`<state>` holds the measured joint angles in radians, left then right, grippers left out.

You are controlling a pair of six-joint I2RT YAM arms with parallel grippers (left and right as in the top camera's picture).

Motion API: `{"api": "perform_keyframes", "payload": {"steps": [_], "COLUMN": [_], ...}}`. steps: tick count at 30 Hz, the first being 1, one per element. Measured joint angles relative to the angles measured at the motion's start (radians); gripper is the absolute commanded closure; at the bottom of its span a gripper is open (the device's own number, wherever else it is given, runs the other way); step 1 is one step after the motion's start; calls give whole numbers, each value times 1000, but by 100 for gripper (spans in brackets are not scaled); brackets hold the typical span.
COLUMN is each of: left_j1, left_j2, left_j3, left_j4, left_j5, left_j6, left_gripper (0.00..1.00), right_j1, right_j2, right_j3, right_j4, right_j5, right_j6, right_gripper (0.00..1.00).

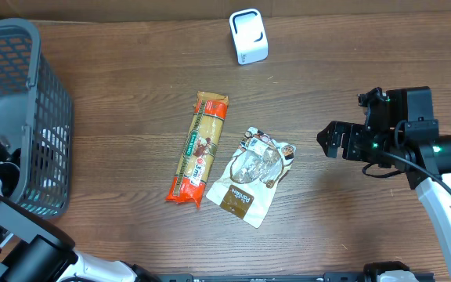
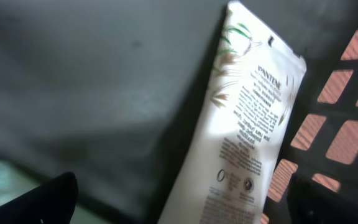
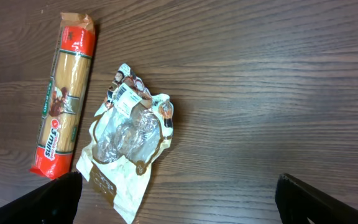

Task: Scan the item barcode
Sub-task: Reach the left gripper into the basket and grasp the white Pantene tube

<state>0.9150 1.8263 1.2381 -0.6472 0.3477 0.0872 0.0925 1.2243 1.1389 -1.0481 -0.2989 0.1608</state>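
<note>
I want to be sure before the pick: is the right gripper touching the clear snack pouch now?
Apart. The overhead view shows a strip of bare table between the open right gripper and the snack pouch.

The table (image 1: 131,70) was brown wood grain with a matt finish. The basket (image 1: 53,133) was grey plastic lattice. The spaghetti packet (image 1: 199,147) wore glossy printed film, and the snack pouch (image 1: 250,176) was crinkled, shiny film, partly clear. The scanner (image 1: 248,36) was smooth white plastic. The white tube (image 2: 241,124), blurred, looked like smooth plastic.
</note>
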Motion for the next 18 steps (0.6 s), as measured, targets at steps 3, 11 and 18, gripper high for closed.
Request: {"api": "perform_keyframes", "payload": {"steps": [3, 11, 18], "left_j1": [-13, -47, -64], "left_j2": [0, 23, 42], "left_j3": [-33, -53, -52], "left_j4": [50, 73, 83], "left_j5": [-11, -18, 28], "left_j6": [6, 23, 42], "left_gripper": [2, 30, 96], "right_j1": [0, 0, 0], "right_j2": [0, 0, 0], "right_j3": [0, 0, 0], "right_j4": [0, 0, -2], "right_j5": [1, 1, 1], "right_j6": [0, 0, 0], "right_gripper": [0, 0, 0]}}
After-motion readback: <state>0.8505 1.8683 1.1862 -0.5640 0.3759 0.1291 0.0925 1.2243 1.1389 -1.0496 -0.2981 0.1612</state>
